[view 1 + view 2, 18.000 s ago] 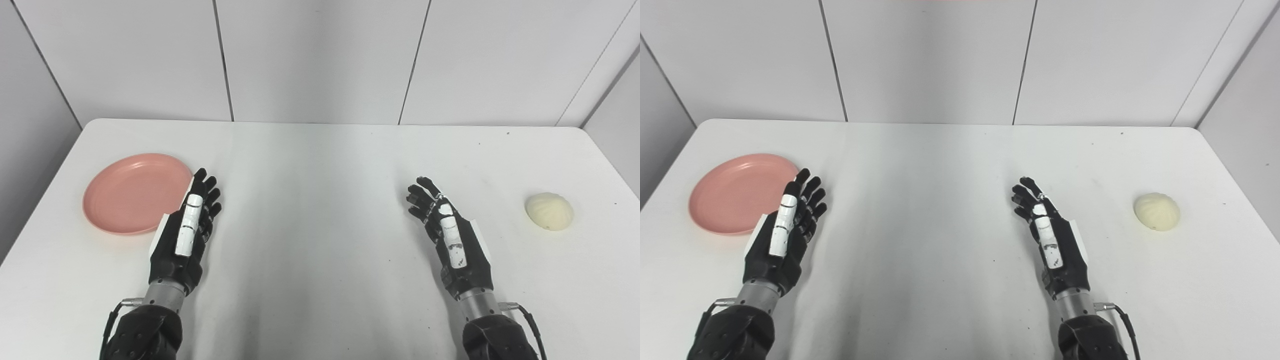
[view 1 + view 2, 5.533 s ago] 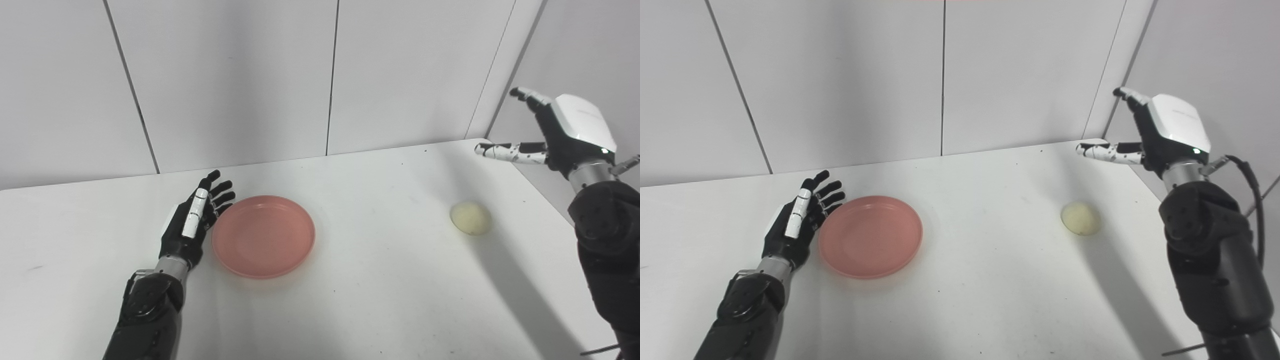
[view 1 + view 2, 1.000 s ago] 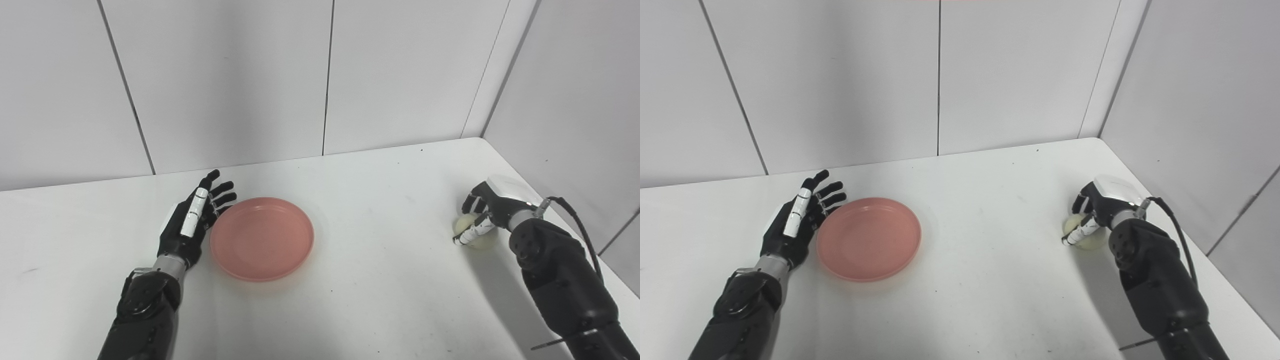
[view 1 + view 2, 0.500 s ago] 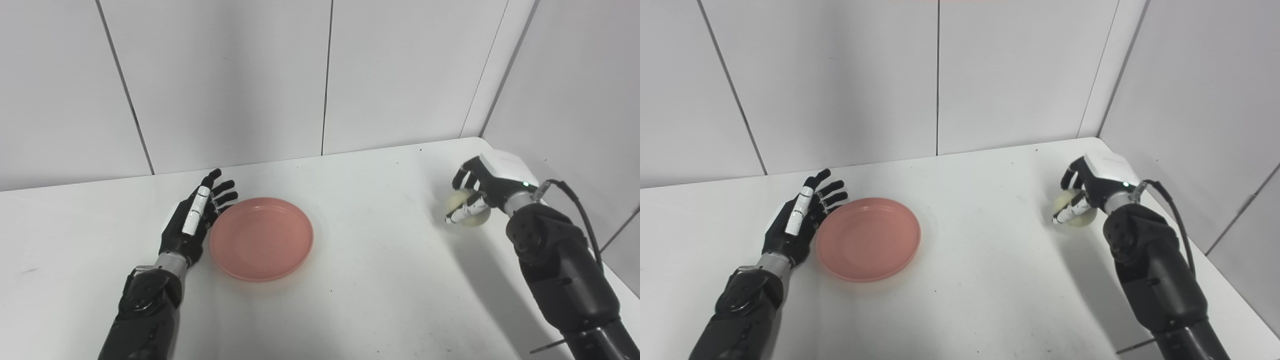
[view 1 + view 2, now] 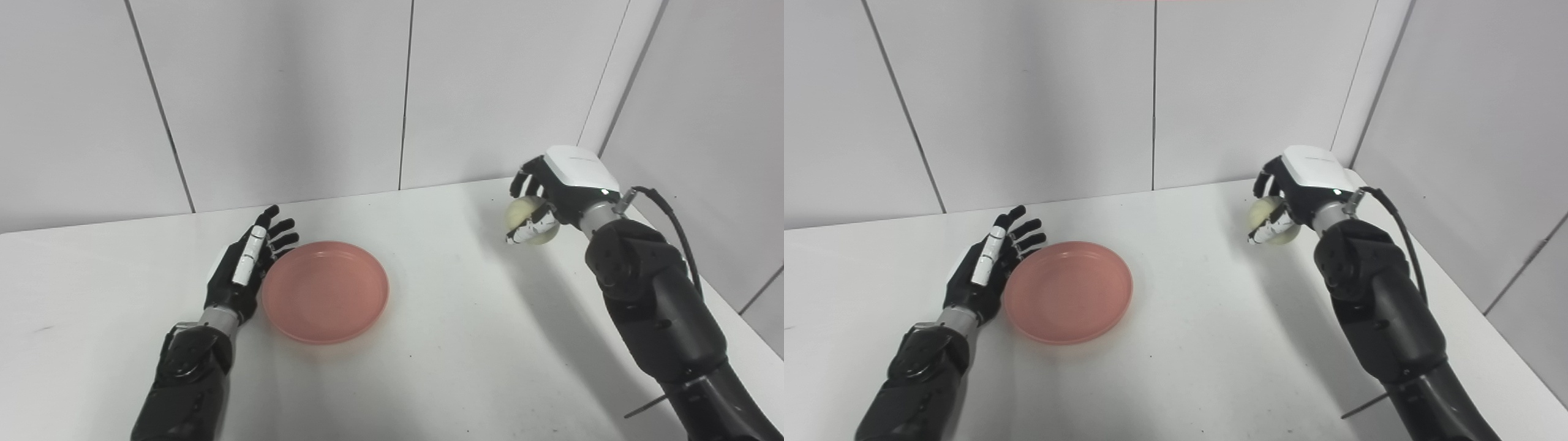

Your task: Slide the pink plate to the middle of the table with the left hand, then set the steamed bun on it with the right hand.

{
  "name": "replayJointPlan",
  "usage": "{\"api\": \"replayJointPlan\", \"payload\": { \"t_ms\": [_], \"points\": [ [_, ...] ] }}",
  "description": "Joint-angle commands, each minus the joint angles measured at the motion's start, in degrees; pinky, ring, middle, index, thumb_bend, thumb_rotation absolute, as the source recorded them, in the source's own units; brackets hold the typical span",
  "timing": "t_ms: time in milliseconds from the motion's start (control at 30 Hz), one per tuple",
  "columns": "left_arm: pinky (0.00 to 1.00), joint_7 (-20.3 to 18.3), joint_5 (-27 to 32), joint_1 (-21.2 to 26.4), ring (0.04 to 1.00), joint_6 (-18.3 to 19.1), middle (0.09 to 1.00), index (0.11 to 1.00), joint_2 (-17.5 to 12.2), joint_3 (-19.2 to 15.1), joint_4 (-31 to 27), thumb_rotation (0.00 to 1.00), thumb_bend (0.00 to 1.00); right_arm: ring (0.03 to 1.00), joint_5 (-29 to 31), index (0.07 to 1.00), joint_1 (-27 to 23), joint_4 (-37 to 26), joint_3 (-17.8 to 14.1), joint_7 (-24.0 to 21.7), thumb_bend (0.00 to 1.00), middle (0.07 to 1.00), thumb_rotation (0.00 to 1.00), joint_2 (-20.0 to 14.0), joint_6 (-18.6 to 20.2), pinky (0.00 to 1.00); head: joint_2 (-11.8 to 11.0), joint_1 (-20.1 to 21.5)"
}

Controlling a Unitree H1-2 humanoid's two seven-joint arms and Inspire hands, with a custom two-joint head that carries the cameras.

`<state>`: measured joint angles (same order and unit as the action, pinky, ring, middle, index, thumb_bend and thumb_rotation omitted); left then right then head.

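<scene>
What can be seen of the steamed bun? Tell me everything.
The steamed bun is a pale cream, rounded dome with a smooth, matte, dough-like surface. The right hand grips it from above, fingers and thumb wrapped around it, lifted off the white table, well to the right of the pink plate. Its underside cannot be seen.

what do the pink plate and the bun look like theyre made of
Pink plate: looks like plastic or melamine, uniform matte pink with a soft sheen and a thin raised rim; ceramic can't be ruled out.

Steamed bun: pale cream, dull and smooth, rounded. It looks like soft dough, though it could be a foam or rubber replica. The right hand grips it above the table without any visible dent.
</scene>
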<state>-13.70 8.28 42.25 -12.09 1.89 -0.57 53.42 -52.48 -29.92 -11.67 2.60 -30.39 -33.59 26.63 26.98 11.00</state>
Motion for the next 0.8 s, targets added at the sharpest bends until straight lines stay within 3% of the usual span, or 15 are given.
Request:
{"api": "replayJointPlan", "payload": {
  "t_ms": [0, 200, 700, 767],
  "points": [
    [0.75, 0.51, -1.24, -1.63, 0.805, 3.03, 0.857, 0.904, 0.61, 0.77, 2.85, 0.86, 0.69, 0.365, 0.88, 0.524, -3.35, -1.61, 0.12, 1.92, 0.53, 0.441, 0.0, 0.23, -0.53, 0.28, 0.02, -0.15],
    [0.77, 1.43, -1.86, -1.11, 0.8, 2.09, 0.85, 0.904, 1.19, 0.98, 4.25, 0.87, 0.67, 0.443, 3.63, 0.5, -5.36, 1.21, 2.36, 4.05, 0.53, 0.477, 0.0, 1.78, -3.9, 0.35, -0.06, -3.04],
    [0.8, 3.81, -2.59, 1.3, 0.795, -1.43, 0.839, 0.889, 3.02, 1.8, 10.11, 0.87, 0.7, 0.393, 5.2, 0.509, -9.98, 0.14, 9.62, 1.8, 0.53, 0.465, 0.0, 7.73, -3.21, 0.29, -0.56, -9.54],
    [0.79, 4.08, -2.62, 1.63, 0.793, -1.59, 0.839, 0.887, 3.21, 1.85, 10.77, 0.87, 0.7, 0.335, 5.56, 0.523, -10.16, 0.62, 10.39, 1.96, 0.53, 0.437, 0.0, 8.35, -4.24, 0.24, -0.54, -9.98]
  ]
}}
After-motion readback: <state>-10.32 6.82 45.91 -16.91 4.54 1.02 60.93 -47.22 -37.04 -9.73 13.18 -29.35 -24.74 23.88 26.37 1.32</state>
